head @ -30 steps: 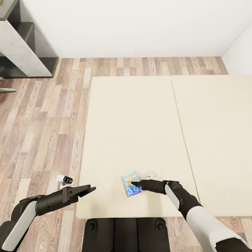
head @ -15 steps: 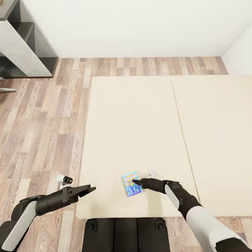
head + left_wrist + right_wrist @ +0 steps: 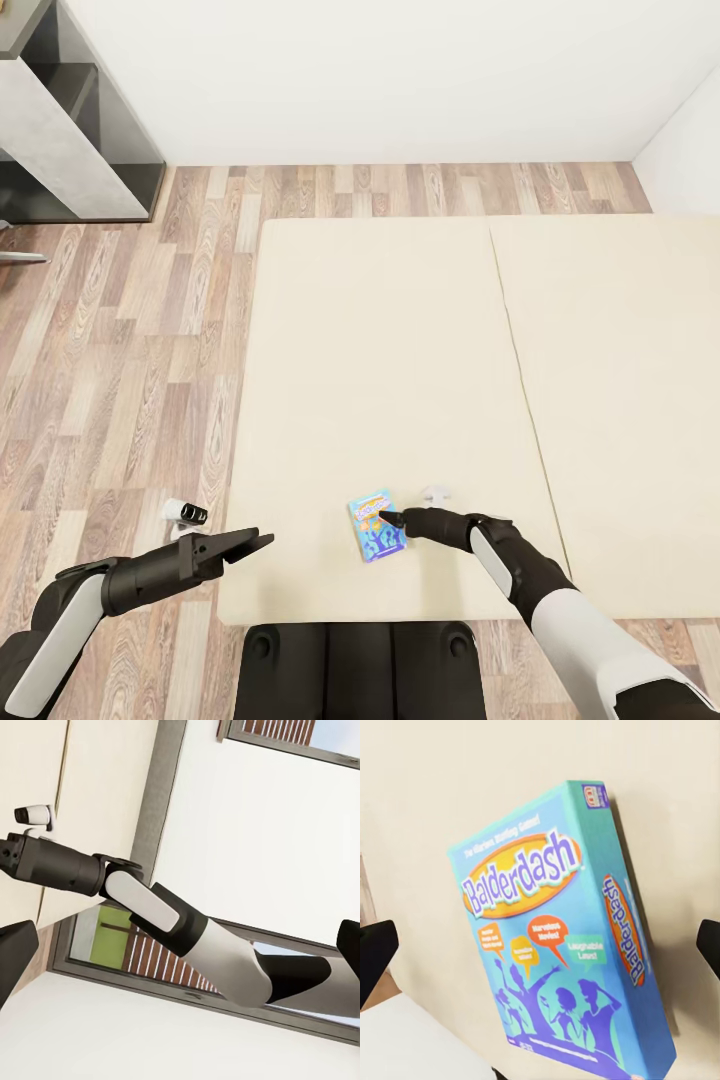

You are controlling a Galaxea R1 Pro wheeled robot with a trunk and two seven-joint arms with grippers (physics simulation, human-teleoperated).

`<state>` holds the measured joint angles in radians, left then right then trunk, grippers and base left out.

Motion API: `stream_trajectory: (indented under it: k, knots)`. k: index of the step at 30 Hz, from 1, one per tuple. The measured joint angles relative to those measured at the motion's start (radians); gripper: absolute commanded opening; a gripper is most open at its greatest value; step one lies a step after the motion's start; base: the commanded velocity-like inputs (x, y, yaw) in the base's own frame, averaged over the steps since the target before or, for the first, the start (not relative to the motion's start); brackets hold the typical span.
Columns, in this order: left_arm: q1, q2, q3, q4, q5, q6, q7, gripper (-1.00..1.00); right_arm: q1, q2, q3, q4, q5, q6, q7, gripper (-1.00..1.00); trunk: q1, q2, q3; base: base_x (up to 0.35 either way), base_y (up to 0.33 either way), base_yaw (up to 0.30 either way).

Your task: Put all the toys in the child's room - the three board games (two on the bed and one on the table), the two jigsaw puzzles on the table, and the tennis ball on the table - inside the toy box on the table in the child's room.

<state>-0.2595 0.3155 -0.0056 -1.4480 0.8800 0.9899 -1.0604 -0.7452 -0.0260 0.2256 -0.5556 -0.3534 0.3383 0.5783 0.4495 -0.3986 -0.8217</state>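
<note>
A: Where is the board game (image 3: 376,526) found?

B: It is seen lying flat on the beige mattress of the bed (image 3: 400,350), near the edge closest to the robot, on the left of the 2 mattress sections. In the right wrist view the box (image 3: 556,937) is blue, with "Balderdash" printed on its lid in an orange oval.

A: How is the right gripper (image 3: 392,520) placed?

B: It is held low over the mattress, with its tip at the right edge of the box. In the right wrist view the 2 fingertips (image 3: 375,954) are seen far apart at the sides of the frame, with the box between them, so the jaws are spread and nothing is grasped.

A: And the left gripper (image 3: 252,543)?

B: It is held out over the left edge of the bed, above the wood-plank floor (image 3: 120,380). In the left wrist view its fingertips (image 3: 16,954) are seen wide apart; the jaws are released and empty. The right arm (image 3: 172,930) is visible between them.

A: What else is noted?

B: A small white camera is mounted on the left wrist, and a grey cabinet (image 3: 70,130) stands at the far left.
</note>
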Motion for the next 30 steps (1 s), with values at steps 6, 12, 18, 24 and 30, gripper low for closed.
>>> stream_trajectory:
  k: [6, 12, 18, 24, 30]
  knots:
    - [0.0, 0.0, 0.0, 0.0, 0.0, 0.0, 0.0, 1.0, 0.0, 0.0, -0.001, 0.0, 0.0, 0.001, 0.007, 1.0, 0.0, 0.0, 0.0, 0.0, 0.0, 0.0]
    - [0.0, 0.0, 0.0, 0.0, 0.0, 0.0, 0.0, 1.0, 0.0, 0.001, -0.002, 0.0, 0.0, 0.002, 0.009, 1.0, 0.0, 0.0, 0.0, 0.0, 0.0, 0.0]
    - [0.0, 0.0, 0.0, 0.0, 0.0, 0.0, 0.0, 1.0, 0.0, 0.001, -0.003, 0.0, 0.001, 0.003, 0.009, 1.0, 0.0, 0.0, 0.0, 0.0, 0.0, 0.0]
    - [0.0, 0.0, 0.0, 0.0, 0.0, 0.0, 0.0, 1.0, 0.0, 0.006, -0.002, 0.0, 0.003, 0.003, 0.01, 1.0, 0.0, 0.0, 0.0, 0.0, 0.0, 0.0]
    - [0.0, 0.0, 0.0, 0.0, 0.0, 0.0, 0.0, 1.0, 0.0, 0.007, -0.003, 0.0, 0.004, 0.003, 0.01, 1.0, 0.0, 0.0, 0.0, 0.0, 0.0, 0.0]
